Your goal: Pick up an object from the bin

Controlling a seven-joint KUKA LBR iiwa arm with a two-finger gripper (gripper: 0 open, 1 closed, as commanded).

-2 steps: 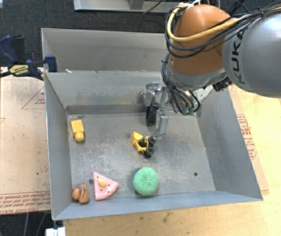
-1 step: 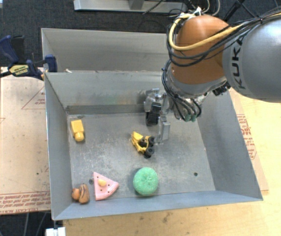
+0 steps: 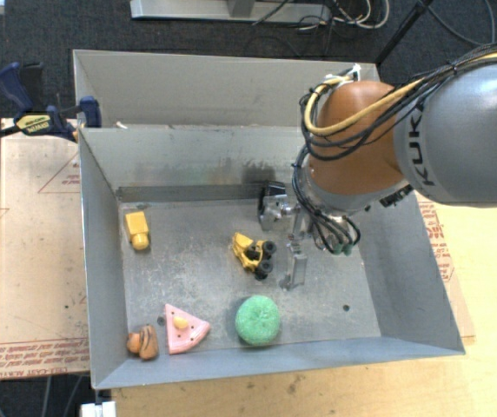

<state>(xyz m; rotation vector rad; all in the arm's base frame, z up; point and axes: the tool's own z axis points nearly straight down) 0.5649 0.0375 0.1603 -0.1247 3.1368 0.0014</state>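
Note:
My gripper [image 3: 283, 238] hangs low over the middle of the bin, under the orange cover. It is open, one finger [image 3: 272, 205] toward the back wall and the other [image 3: 296, 269] toward the front, with nothing between them. A small yellow toy vehicle with black wheels [image 3: 252, 254] lies on the floor just left of the gripper, close to the front finger but apart from it. A green fuzzy ball [image 3: 257, 320] rests nearer the front wall, below the gripper.
A yellow blocky toy [image 3: 137, 230] sits by the left wall. A pink wedge with a yellow spot [image 3: 184, 329] and a small brown piece [image 3: 144, 343] lie in the front left corner. The arm covers the bin's right back part.

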